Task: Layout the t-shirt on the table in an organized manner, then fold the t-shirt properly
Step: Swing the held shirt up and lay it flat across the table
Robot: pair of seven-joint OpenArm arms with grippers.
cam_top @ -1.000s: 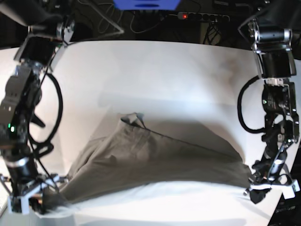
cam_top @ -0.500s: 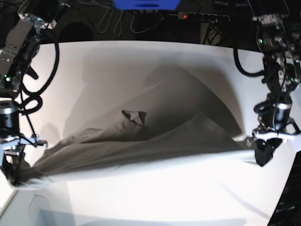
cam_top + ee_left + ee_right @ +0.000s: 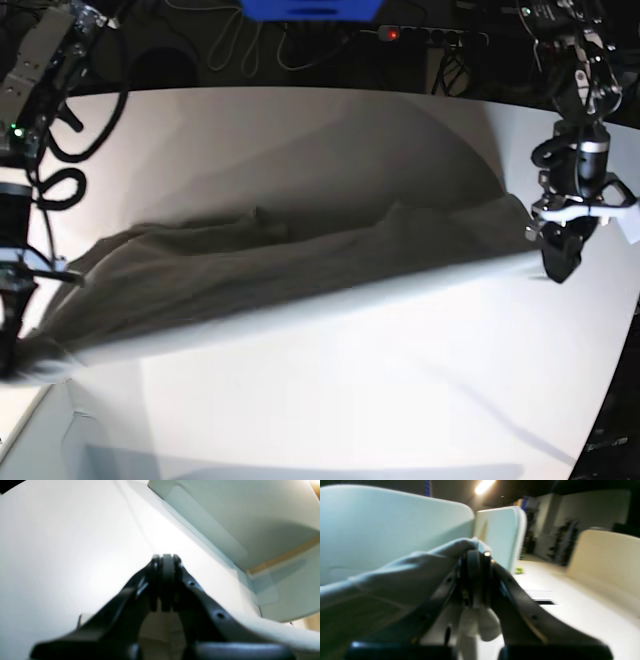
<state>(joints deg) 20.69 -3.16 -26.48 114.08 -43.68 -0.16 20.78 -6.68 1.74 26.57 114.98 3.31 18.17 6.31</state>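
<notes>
Base view: both grippers, left gripper (image 3: 556, 262) and right gripper (image 3: 12, 350), are gripping the t-shirt (image 3: 290, 270), suspending it above the table (image 3: 330, 390); layout and folding are pending.

Span between arms: filled by the t-shirt (image 3: 280, 270), stretched off the table (image 3: 330, 130)
Far side: bare tabletop is left open behind the cloth
Near side: a wide bare stretch is left open
Flanks: closed by the right gripper (image 3: 12, 350) and left gripper (image 3: 560, 262)
</notes>
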